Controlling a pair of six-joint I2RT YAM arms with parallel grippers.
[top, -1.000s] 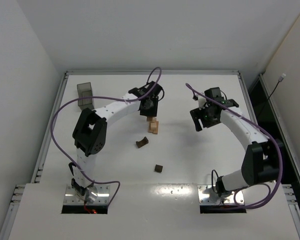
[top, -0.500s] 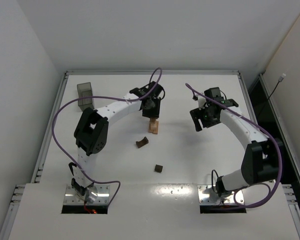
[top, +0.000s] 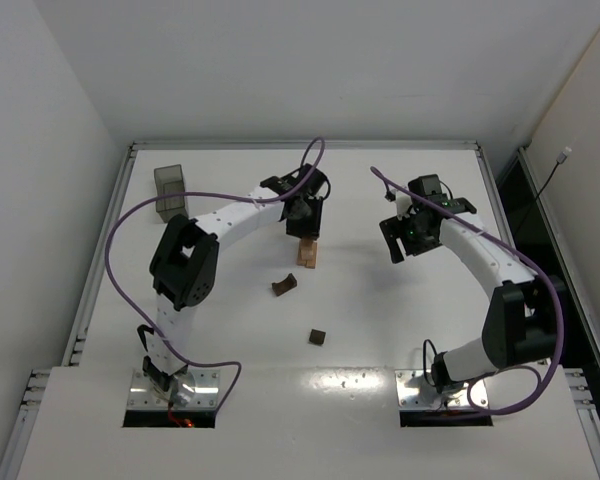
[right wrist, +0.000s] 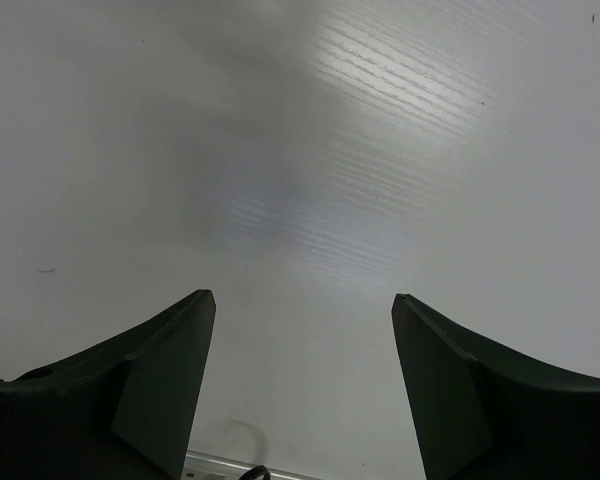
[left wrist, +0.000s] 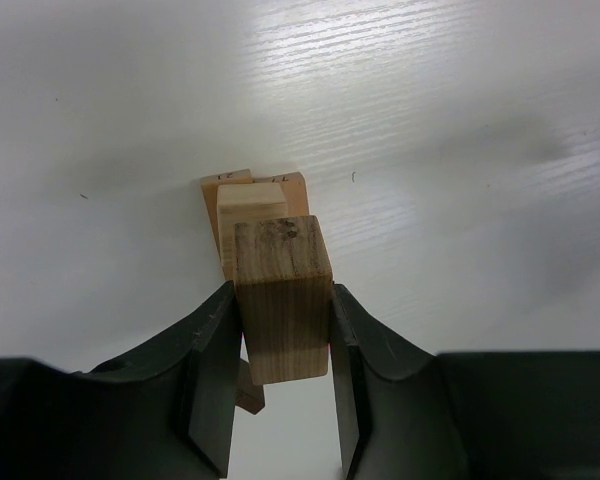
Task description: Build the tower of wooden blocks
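Observation:
The wood block tower (top: 307, 254) is a small stack of light tan blocks at mid-table; in the left wrist view its tan blocks (left wrist: 252, 196) lie below my fingers. My left gripper (top: 302, 226) is shut on a tan wooden block (left wrist: 278, 262), held upright just above the stack; the left gripper (left wrist: 281, 305) grips its two sides. A dark brown arch piece (top: 284, 286) and a dark brown cube (top: 318, 337) lie loose nearer the bases. My right gripper (top: 404, 236) is open and empty over bare table, as the right wrist view (right wrist: 302, 312) shows.
A translucent grey plastic bin (top: 170, 190) stands at the far left of the table. Purple cables loop over both arms. Raised table edges run along the left, back and right sides.
My left gripper has shifted slightly toward the stack with the tan block in it. The right arm has not moved.

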